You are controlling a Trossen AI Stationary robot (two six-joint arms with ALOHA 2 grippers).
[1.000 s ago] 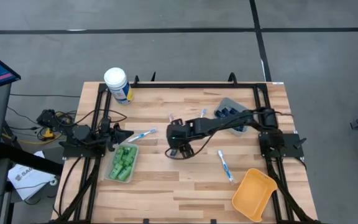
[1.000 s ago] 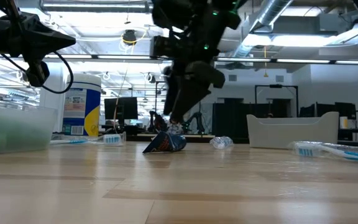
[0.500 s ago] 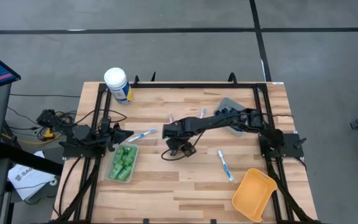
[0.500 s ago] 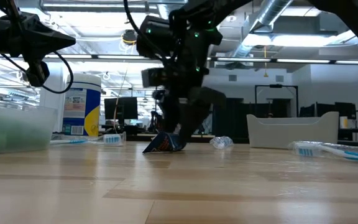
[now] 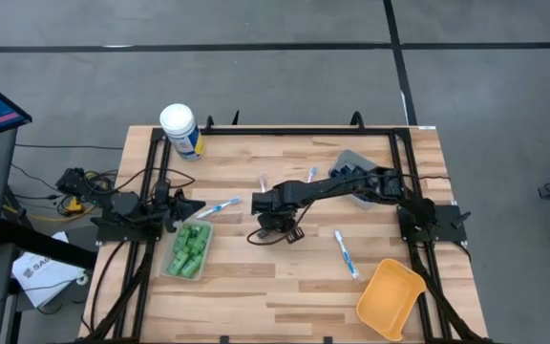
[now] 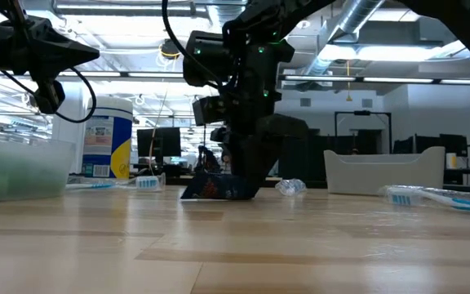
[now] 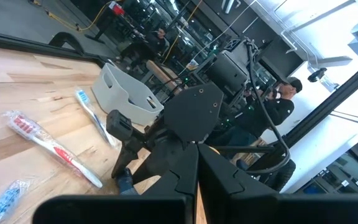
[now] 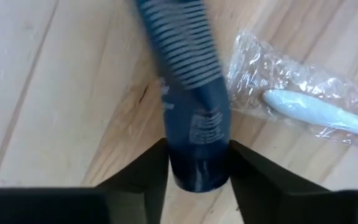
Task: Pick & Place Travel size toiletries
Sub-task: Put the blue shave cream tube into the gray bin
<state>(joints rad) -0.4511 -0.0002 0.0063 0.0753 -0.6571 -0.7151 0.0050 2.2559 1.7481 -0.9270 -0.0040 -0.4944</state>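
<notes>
Wooden plank tabletop (image 5: 256, 287) inside a black frame, grey floor around it. Two dark arms. Right pincer (image 5: 277, 227) at mid-tabletop, its fingers (image 8: 145, 174) clamped on one dark navy tube (image 8: 194, 134); the tube lies low on the wood, its flat end pointing away from the pincer, long axis in line with the fingers; small white print on it cannot be read. Left pincer (image 5: 191, 205) waits at the left edge; its fingers are together. Toothbrushes in clear wrappers, four counted: one (image 5: 220, 205) near the left pincer, two (image 5: 263, 181) (image 5: 311, 174) toward the far side, one (image 5: 346, 254) right of centre. One clear tray (image 5: 170, 268) of green bottles (image 5: 191, 248), count unclear. One grey bin (image 5: 351, 159), one orange bin (image 5: 390, 298), one white-lidded canister (image 5: 179, 128) with blue-yellow label.
</notes>
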